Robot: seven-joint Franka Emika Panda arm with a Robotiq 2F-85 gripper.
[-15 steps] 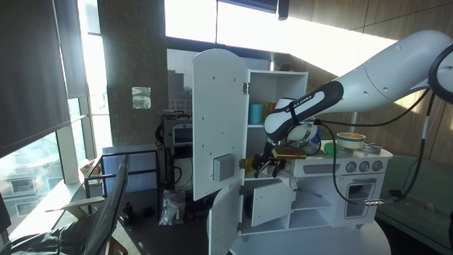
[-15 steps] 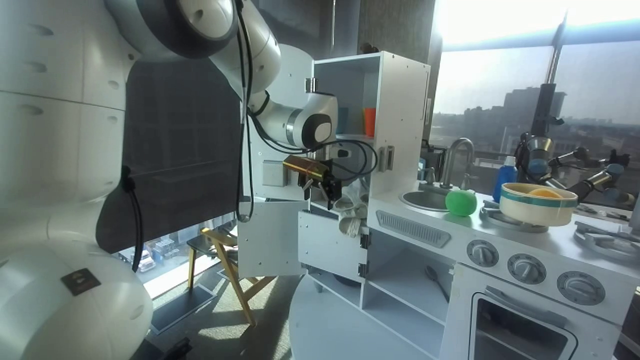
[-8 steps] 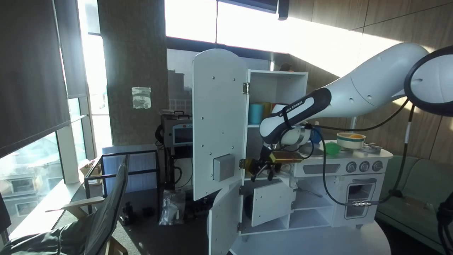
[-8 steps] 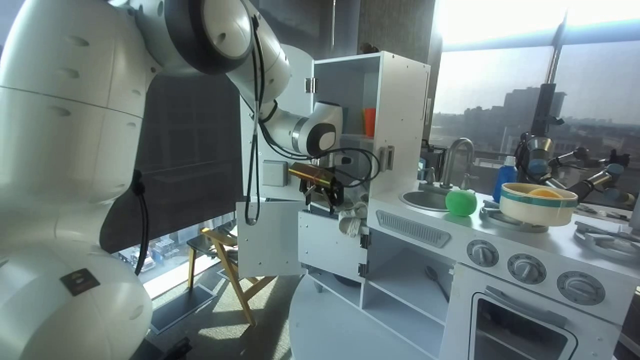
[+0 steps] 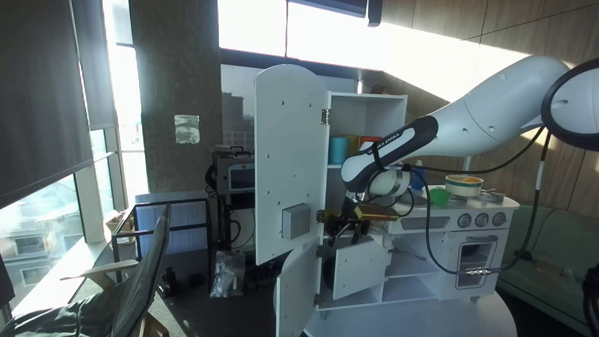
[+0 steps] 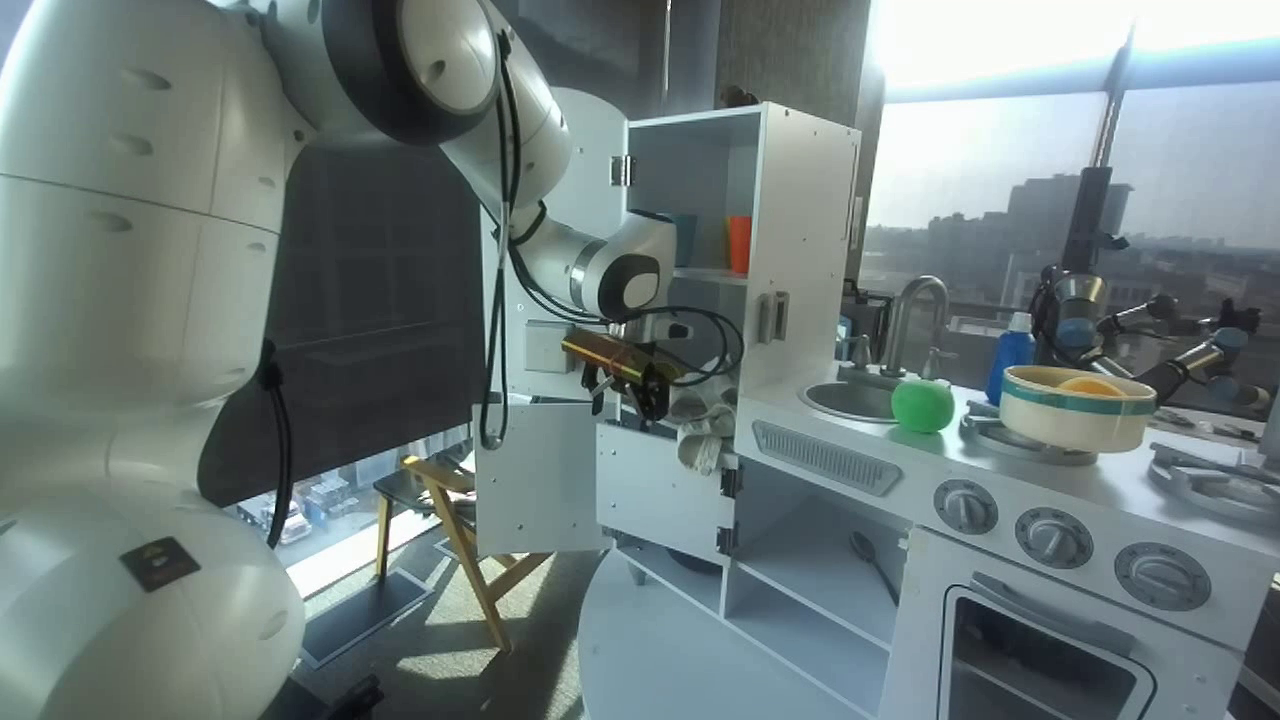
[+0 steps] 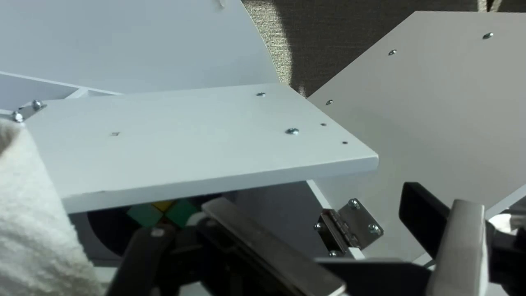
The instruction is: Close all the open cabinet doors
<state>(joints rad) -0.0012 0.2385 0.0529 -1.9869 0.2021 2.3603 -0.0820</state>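
Three white cabinet doors stand open. The tall upper door is swung wide; it also shows behind the arm. The lower left door stands out below it, also at right in the wrist view. The small lower right door stands partly open on its right-side hinges; it also shows here and across the wrist view. My gripper points down near the top edge of the small door, between the doors. Its fingers are apart and empty in the wrist view. Contact with the door cannot be told.
White cloth gloves hang over the shelf edge beside the small door, close to the gripper. Cups stand on a shelf above. A sink, green object and pot are on the counter. The oven door is closed.
My gripper has moved down, and slightly left in the exterior views, toward the small lower right door. The doors have not visibly moved. The fingers stay apart.
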